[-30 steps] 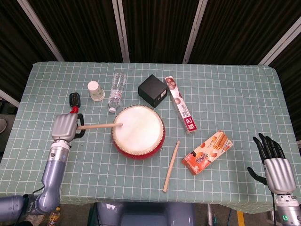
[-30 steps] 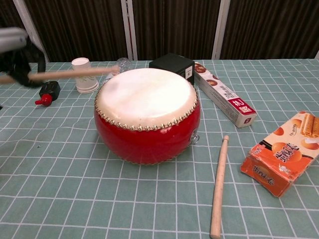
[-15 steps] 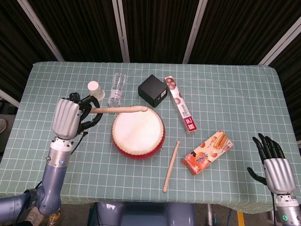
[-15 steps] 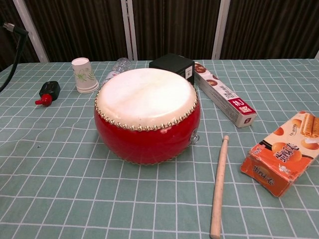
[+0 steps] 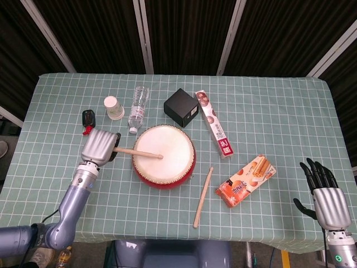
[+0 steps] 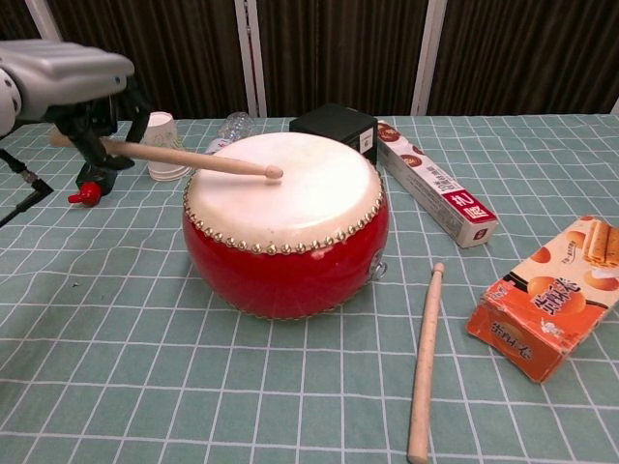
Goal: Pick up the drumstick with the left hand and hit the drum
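Note:
A red drum with a white skin stands mid-table. My left hand is left of it and grips a wooden drumstick. The stick reaches right over the skin, its tip on or just above it near the middle. A second drumstick lies on the cloth to the right of the drum. My right hand hangs open at the table's right front corner, holding nothing.
Behind the drum are a paper cup, a lying water bottle, a black box and a long snack box. An orange biscuit box lies right of the spare stick. A small black and red item sits behind my left hand.
My left hand swung the drumstick up off the drum's left edge, then brought it down again; now its tip reaches further in, near the skin's middle. The right hand stayed still.

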Controlling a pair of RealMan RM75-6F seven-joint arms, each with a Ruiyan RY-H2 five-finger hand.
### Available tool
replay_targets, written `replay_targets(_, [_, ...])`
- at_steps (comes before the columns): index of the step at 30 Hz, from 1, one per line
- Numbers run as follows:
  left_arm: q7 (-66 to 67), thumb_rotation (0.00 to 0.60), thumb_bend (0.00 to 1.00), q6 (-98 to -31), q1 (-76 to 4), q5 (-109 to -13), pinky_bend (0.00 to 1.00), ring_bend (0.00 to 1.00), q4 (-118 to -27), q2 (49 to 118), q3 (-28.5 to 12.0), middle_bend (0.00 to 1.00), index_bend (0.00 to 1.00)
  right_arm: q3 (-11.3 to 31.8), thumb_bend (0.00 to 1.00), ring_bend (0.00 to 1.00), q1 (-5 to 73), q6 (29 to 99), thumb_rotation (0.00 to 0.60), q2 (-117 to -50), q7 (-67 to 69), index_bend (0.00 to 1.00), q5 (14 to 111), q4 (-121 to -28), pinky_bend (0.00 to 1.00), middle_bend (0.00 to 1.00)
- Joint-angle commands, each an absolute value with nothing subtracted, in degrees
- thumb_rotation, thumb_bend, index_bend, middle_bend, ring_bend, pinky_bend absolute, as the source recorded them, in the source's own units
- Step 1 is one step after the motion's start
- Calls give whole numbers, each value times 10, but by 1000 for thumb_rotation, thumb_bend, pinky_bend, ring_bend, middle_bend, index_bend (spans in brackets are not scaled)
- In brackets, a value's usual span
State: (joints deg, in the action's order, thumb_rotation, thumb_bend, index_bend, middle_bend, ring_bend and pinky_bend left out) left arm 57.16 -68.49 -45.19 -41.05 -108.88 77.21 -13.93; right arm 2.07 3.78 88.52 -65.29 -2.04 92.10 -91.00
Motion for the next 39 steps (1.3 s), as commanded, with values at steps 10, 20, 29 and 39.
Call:
replay_targets(10, [512, 600, 420, -705, -467, -402, 1000, 1000, -1157, 721, -155, 1000, 781, 21, 251, 0, 38, 884, 600, -654, -25, 0, 920, -910, 116, 0])
replay_targets(20, [324, 600, 419, -739, -382, -561, 1000, 1000, -1201, 660, -143, 1000, 780, 21, 251, 0, 38, 884, 600, -654, -26, 0, 918, -910, 116, 0])
replay_targets(29, [233, 600, 408, -754, -297, -706, 1000, 1000, -1143, 627, -42, 1000, 772, 21, 251, 0, 38, 882, 600, -655, -34, 0, 918, -911, 116, 0])
replay_targets(39, [193, 600, 394, -719, -254, -734, 888, 925, -1058, 655, 20, 992, 742, 21, 251, 0, 38, 880, 600, -655, -38, 0, 915, -914, 115, 0])
